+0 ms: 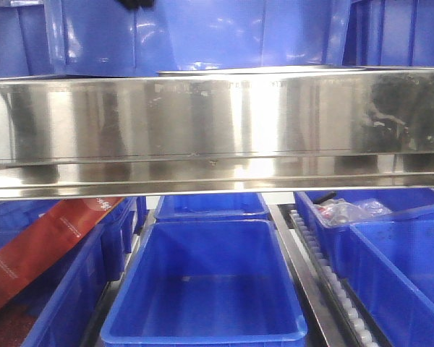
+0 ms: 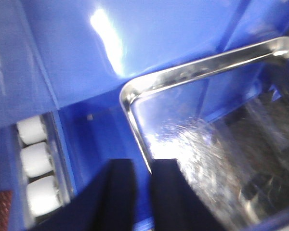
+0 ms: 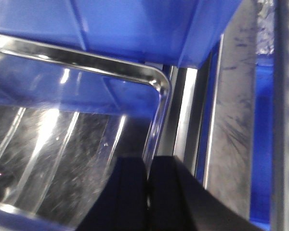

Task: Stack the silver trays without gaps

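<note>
Holding both hands above one silver tray (image 1: pixel 217 123) at rest, level across the front view and well above the blue bins (image 1: pixel 202 334); judging the stacking as not yet done, seeing no second tray clearly to nest it into. Hovering over the tray's thin rim at both ends, with the left fingers (image 2: pixel 118 192) above it near a rounded corner and the right fingers (image 3: pixel 171 192) likewise.

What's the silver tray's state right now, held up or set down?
Set down: left claw and right claw are each above the silver tray's rim, not pinching it; the tray rests over the blue bins.
</note>
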`<state>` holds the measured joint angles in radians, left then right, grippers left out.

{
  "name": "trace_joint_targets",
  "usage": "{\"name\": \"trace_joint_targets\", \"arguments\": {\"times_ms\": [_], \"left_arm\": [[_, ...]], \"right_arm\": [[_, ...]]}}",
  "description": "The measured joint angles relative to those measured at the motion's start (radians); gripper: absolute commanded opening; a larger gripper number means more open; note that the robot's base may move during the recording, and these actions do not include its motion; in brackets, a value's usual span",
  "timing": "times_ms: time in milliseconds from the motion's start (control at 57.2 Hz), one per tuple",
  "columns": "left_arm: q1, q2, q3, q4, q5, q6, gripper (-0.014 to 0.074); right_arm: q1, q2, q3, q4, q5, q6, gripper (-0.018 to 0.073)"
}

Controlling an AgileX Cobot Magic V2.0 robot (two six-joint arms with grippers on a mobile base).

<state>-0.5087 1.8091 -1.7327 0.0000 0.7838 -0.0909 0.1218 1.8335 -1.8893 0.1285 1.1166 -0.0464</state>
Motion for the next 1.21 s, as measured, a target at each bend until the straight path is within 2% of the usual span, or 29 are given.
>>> {"name": "trace_joint_targets", "arguments": {"times_ms": [70,105,192,280,384,664,1206], "left_arm": [[0.0,0.029,-0.02,0.0,0.002,-0.013,0.0303],[0.0,0.044,-0.032,0.0,0.005,-0.023,0.0347],[0.0,0.077,-0.066,-0.016,0.013,-0.071,0.0409],[0.0,0.101,-0.096,-0.039,0.014,-0.121,0.0411],[-0.001,0.124,-0.12,-0.066,0.03,-0.144,0.0409],[-0.007,0.195,-0.147,-0.075,0.111,-0.153,0.0409],[-0.008,0.203,-0.149,-0.075,0.137,-0.155,0.0409]], "right_arm": [[0.0,0.024,-0.002,0.002,0.0,0.0,0.0397],[0.0,0.037,-0.002,0.002,0.005,0.0,0.0419],[0.0,0.064,-0.002,0.004,0.014,0.01,0.0391],[0.0,0.084,-0.002,0.007,0.028,0.02,0.0337],[0.0,0.103,-0.002,0.012,0.043,0.024,0.0299],[0.0,0.122,-0.002,0.017,0.044,0.06,0.0297],[0.0,0.166,-0.004,0.019,0.056,0.083,0.0297]]}}
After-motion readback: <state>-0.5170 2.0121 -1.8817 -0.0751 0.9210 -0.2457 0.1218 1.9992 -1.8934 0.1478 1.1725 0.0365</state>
